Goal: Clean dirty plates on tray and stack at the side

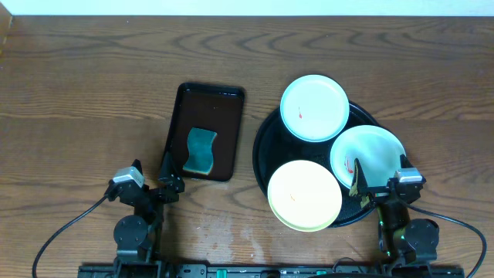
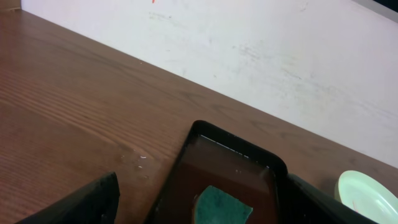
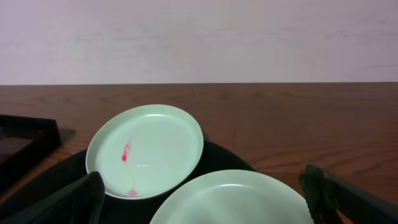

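Three plates lie on the round black tray (image 1: 262, 148). A pale mint plate (image 1: 314, 107) with a small red smear sits at the far side. A second pale mint plate (image 1: 369, 153) with a red smear is at the right. A pale yellow plate (image 1: 304, 195) is at the near side. My right gripper (image 1: 379, 176) is open and empty, at the near edge of the right plate. In the right wrist view the far plate (image 3: 149, 149) and the right plate show between my open fingers (image 3: 202, 196). My left gripper (image 1: 168, 179) is open and empty.
A rectangular black tray (image 1: 207, 104) left of the round tray holds a teal sponge (image 1: 201, 150). The left wrist view shows this tray (image 2: 236, 155) and sponge (image 2: 222, 205) between my open fingers (image 2: 208, 208), and a plate (image 2: 370, 196) at the right edge. A white wall is behind.
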